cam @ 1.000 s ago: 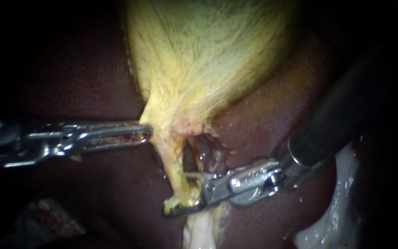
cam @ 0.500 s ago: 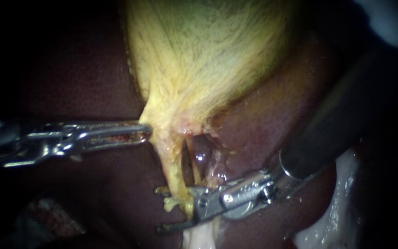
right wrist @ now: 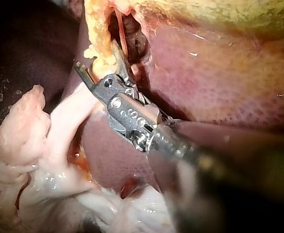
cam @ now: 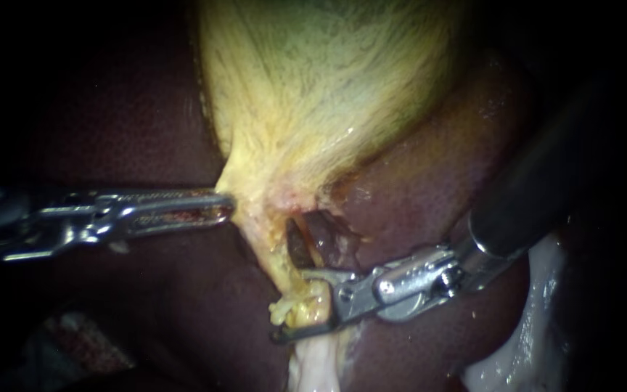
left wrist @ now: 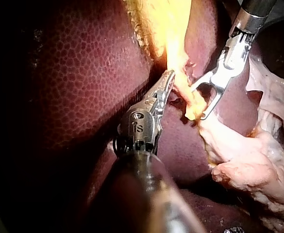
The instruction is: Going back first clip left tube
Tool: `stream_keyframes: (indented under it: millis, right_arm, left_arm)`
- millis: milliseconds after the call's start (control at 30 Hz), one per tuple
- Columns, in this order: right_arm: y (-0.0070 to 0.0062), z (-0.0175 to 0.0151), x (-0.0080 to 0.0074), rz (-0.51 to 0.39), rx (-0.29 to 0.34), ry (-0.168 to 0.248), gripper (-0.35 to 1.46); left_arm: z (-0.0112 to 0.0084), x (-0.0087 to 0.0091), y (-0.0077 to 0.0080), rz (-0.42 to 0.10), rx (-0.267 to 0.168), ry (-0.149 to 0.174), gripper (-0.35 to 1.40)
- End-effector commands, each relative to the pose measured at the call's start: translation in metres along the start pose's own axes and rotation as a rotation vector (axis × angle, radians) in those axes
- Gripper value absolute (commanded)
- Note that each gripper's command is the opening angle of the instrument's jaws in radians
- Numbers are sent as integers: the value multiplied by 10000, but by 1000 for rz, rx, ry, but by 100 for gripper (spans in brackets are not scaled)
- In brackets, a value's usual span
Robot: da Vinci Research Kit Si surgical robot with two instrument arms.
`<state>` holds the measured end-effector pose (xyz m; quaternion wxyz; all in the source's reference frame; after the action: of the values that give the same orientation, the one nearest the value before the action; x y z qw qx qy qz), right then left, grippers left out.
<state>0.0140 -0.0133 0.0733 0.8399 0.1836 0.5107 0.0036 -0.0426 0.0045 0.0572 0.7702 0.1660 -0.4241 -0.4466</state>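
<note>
Starting at the far left: dark reddish-brown liver [cam: 132, 131] as the backdrop. Across it, left instrument [cam: 220, 208] lying nearly level, jaws squeezed together on the edge of the yellow tissue at the narrow end of the gallbladder [cam: 328, 87]. Same story from the left wrist camera: tip right in that yellow edge, no gap between the jaws.

Moving along, gallbladder itself up top in the middle, yellow-green, tapering down to a neck. Below the neck, left tube [cam: 273, 254], a lumpy yellow strand heading downward, with a dark little window just to its right. From the right wrist camera, a thin reddish strand running through that window.

Lower end of the left tube sitting between the jaws of the right instrument [cam: 289, 306]. Those jaws wide apart, one above the strand and one below, not pinching it. Right instrument's shaft slanting off toward the upper right over more liver.

Underneath the jaws and again out at the far right, pale whitish tissue [cam: 538, 319], wet and glossy.
</note>
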Motion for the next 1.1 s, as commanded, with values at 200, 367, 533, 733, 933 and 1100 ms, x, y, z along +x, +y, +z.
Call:
stream_keyframes:
  millis: [200, 367, 533, 733, 933, 1100]
  right_arm:
    - [2, -31, 2, 2, -25, -2, 60]
    - [3, -62, 9, -10, -53, -8, 60]
    - [4, -96, 20, -24, -78, -15, 60]
    - [9, -127, 35, -50, -97, -24, 60]
    - [14, -155, 45, -90, -89, -25, 60]
    - [12, -168, 48, -94, -83, -23, 60]
  left_arm:
    - [-1, 1, 1, 1, 1, 0, -35]
    - [-1, 1, 3, 1, 4, 1, -35]
    - [-1, 1, 3, 1, 5, 1, -35]
    - [-1, 2, 4, 1, 5, 1, -35]
    - [-1, 2, 4, 2, 5, 1, -35]
    - [1, 4, 5, 3, 5, 1, -35]
